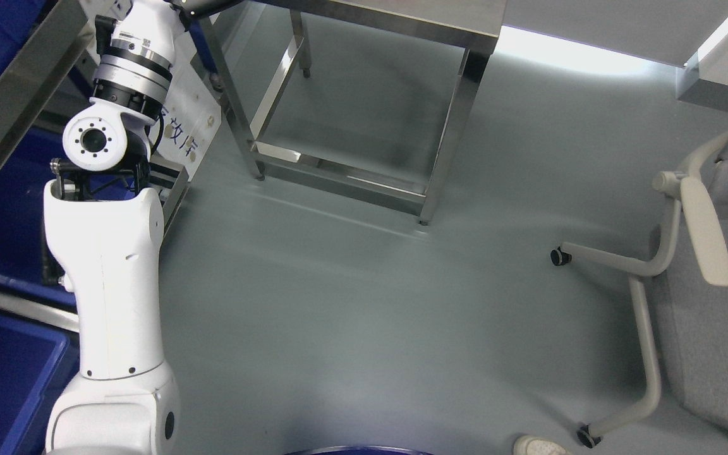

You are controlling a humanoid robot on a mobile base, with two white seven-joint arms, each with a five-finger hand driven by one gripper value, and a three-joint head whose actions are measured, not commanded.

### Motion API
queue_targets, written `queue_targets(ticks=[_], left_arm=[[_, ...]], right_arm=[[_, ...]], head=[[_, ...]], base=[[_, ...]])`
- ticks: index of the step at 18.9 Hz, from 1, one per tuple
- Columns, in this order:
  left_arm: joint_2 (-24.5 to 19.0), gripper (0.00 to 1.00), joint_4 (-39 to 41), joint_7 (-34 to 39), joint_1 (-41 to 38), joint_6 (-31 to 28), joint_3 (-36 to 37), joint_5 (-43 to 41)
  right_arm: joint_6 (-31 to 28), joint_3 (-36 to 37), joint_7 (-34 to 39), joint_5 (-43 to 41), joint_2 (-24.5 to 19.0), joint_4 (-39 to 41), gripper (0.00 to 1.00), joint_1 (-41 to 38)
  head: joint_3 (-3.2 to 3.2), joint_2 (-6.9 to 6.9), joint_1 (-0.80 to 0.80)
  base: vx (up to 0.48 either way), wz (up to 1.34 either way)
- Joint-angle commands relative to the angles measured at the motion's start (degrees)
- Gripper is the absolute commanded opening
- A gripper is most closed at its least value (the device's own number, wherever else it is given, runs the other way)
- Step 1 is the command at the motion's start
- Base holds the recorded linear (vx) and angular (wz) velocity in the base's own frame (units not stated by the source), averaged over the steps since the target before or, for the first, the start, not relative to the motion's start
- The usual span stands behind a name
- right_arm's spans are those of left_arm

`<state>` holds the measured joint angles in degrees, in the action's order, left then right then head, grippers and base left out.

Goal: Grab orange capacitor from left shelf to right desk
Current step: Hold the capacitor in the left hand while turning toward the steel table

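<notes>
My left arm (111, 265) rises from the lower left, white with a round elbow joint, and reaches up along the left shelf (16, 107). Its hand runs out of the picture past the top edge, so I cannot see the hand. No orange capacitor shows anywhere in the head view. The steel desk (402, 19) stands at the top middle, seen from above and in front; only its front edge and legs show. My right arm is out of view.
Blue bins (4, 373) sit on the left shelf. A grey office chair (705, 278) on castors stands at the right. A white shoe tip (538, 446) shows at the bottom edge. Grey floor (351, 303) lies between shelf, desk and chair.
</notes>
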<state>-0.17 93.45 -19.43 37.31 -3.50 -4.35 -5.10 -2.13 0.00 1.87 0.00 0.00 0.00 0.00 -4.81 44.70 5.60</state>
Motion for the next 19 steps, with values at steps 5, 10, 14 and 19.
queue_targets(ticks=[5, 10, 14, 19], left_arm=[[-0.83, 0.02, -0.02, 0.71, 5.32, -0.90, 4.25, -0.09], [-0.83, 0.02, -1.25, 0.80, 4.79, -2.56, 5.75, -0.09], [-0.83, 0.03, -2.12, 1.24, 0.76, -2.83, 9.34, -0.18], [-0.83, 0.03, -6.78, 6.33, -5.92, 0.58, 13.05, -0.26]], right_arm=[[0.02, 0.62, -0.03, 0.00, 1.00, 1.93, 1.00, -0.79], [0.02, 0.62, -0.03, 0.00, 1.00, 1.93, 1.00, -0.79], [0.02, 0.62, -0.03, 0.00, 1.00, 1.93, 1.00, -0.79], [0.02, 0.62, -0.03, 0.00, 1.00, 1.93, 1.00, -0.79]], head=[[0.00, 0.00, 0.00], [0.00, 0.00, 0.00], [0.00, 0.00, 0.00], [0.00, 0.01, 0.00]], base=[[0.430, -0.18], [0.460, -0.06], [0.380, -0.04], [0.296, 0.01]])
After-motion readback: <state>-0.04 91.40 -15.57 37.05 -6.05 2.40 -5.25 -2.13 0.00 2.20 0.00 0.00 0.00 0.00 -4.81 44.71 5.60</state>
